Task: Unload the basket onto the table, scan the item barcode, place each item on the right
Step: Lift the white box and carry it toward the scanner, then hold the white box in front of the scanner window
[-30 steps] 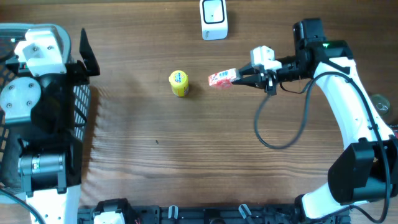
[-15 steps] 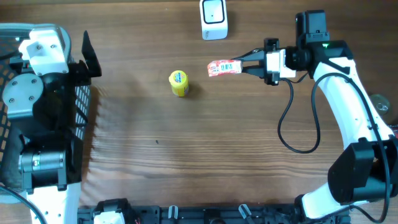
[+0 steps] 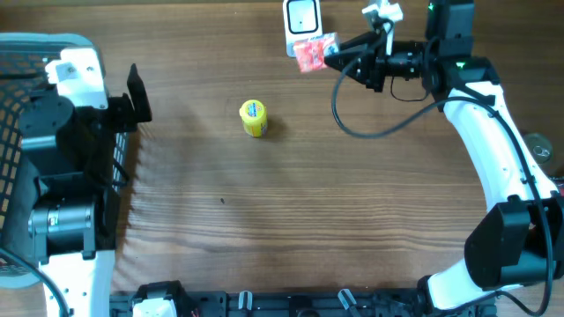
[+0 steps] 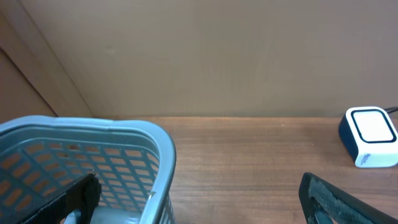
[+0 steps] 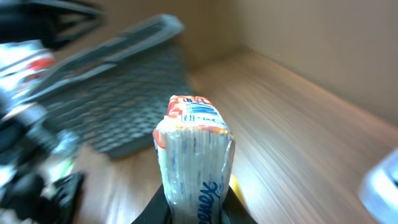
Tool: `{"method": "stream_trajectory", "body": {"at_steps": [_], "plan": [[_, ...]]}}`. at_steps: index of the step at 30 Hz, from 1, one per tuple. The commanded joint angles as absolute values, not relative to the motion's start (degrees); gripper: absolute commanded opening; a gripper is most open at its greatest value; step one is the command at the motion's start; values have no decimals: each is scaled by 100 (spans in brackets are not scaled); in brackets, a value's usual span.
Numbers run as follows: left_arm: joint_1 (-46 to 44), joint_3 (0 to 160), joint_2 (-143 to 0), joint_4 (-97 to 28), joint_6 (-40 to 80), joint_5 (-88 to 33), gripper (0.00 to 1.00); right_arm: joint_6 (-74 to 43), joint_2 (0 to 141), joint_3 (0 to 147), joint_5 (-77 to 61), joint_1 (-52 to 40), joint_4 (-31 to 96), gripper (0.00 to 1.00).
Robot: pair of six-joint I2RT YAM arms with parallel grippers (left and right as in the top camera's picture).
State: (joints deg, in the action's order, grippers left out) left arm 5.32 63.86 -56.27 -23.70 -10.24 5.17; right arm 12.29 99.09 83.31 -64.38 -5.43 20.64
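My right gripper (image 3: 330,55) is shut on a tissue packet (image 3: 314,51) with red and white print, holding it in the air just in front of the white scanner (image 3: 302,19) at the table's back edge. In the right wrist view the packet (image 5: 194,155) stands upright between the black fingers (image 5: 163,208), a small barcode on its top end; the picture is blurred by motion. My left gripper (image 3: 134,95) is open over the basket's rim at the left, holding nothing. In the left wrist view its wide-apart fingers (image 4: 78,196) frame the basket wall, with the scanner (image 4: 370,135) at far right.
A small yellow container (image 3: 254,118) lies on the wood left of centre. A grey mesh basket (image 3: 13,106) fills the left edge, seen also as the basket (image 4: 112,155) in the left wrist view. A black cable (image 3: 379,128) loops below the right wrist.
The right arm has carried the packet up and back toward the scanner, turning its wrist on the way. The left arm has moved down slightly.
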Motion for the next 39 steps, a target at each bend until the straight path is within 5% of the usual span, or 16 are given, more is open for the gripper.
{"method": "stream_trajectory", "body": {"at_steps": [1,5,11,15,26,39], "plan": [[554,6375,-5756,-2366,-1026,589,100,-78,10116,8399,-4930,-709,1992,5],[554,6375,-5830,-2366,-1026,591,100,-1310,10899,8399,-4954,-932,1271,5],[554,6375,-5830,-2473,-1028,591,100,-6746,12711,8781,-5846,-1081,-4471,5],[554,6375,-5913,-2475,-1028,591,100,-7354,12938,9513,-5524,-1081,-3887,5],[554,6375,-6169,-2646,-1026,593,100,-11660,12956,9623,-3909,-1120,-2233,5],[561,6375,-6370,-2941,-207,1337,100,-11869,12956,9655,-3009,-1243,-2220,5]]}}
